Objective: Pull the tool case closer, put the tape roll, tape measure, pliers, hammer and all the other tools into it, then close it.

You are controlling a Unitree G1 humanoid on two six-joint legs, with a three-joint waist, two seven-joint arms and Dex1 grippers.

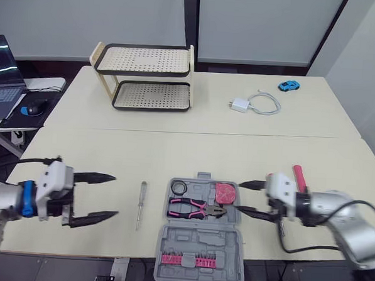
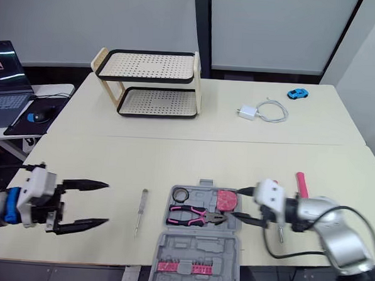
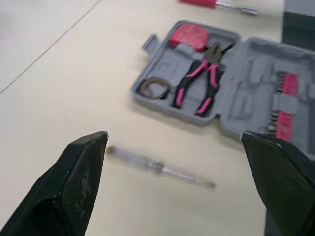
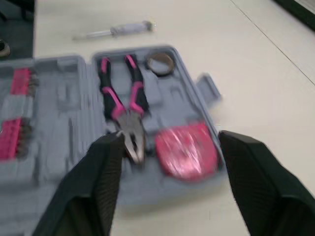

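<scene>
The grey tool case (image 1: 198,242) lies open at the table's front edge. Its tray holds the tape roll (image 1: 179,188), the pink-handled pliers (image 1: 196,209) and the pink tape measure (image 1: 225,193); pink bits (image 1: 187,261) sit in the lid. A slim screwdriver (image 1: 141,204) lies on the table left of the case. The pink-handled hammer (image 1: 299,178) lies right of the case, partly hidden by my right arm. My right gripper (image 1: 238,197) is open at the case's right edge, beside the tape measure (image 4: 187,150). Further left, my left gripper (image 1: 114,196) is open and holds nothing, pointing at the screwdriver (image 3: 160,167).
A two-tier perforated rack (image 1: 150,75) stands at the back left. A white charger with its cable (image 1: 255,104) and a blue toy car (image 1: 289,85) lie at the back right. A laptop (image 1: 2,74) and mouse (image 1: 33,109) sit on a side desk at left.
</scene>
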